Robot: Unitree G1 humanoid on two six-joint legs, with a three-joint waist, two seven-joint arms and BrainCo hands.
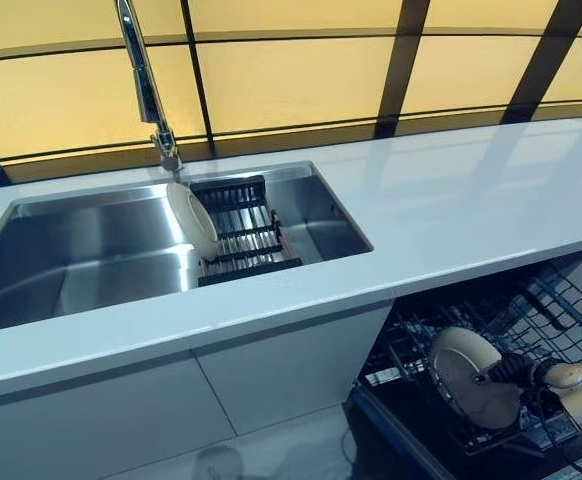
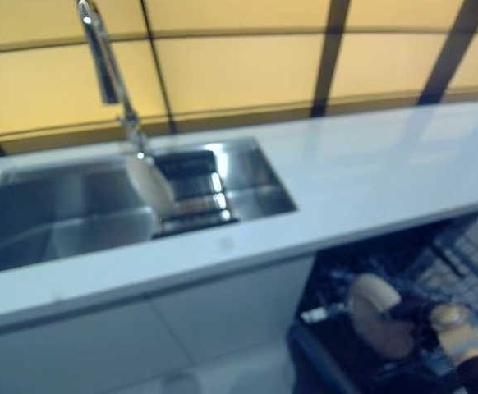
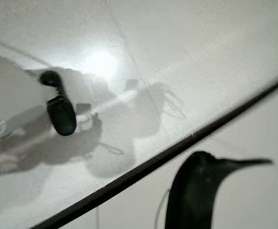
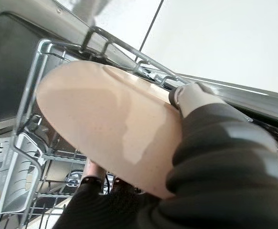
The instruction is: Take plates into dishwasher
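A cream plate (image 1: 468,378) is held on edge over the open dishwasher's lower rack (image 1: 561,310) at the lower right. My right hand (image 1: 518,374) is shut on it. In the right wrist view the thumb (image 4: 190,97) lies on the plate's face (image 4: 105,124) and dark fingertips (image 4: 93,172) curl behind its rim, with the rack's wires (image 4: 38,157) just beyond. A second white plate (image 1: 193,220) stands on edge in a dark drying rack (image 1: 239,235) inside the sink. Of my left hand only two dark fingers show, spread apart against a pale surface.
The steel sink (image 1: 81,265) is set in a white counter (image 1: 451,200), with a tall tap (image 1: 146,85) behind it. White cabinet fronts (image 1: 171,410) run below the counter, left of the dishwasher. Yellow wall panels stand at the back.
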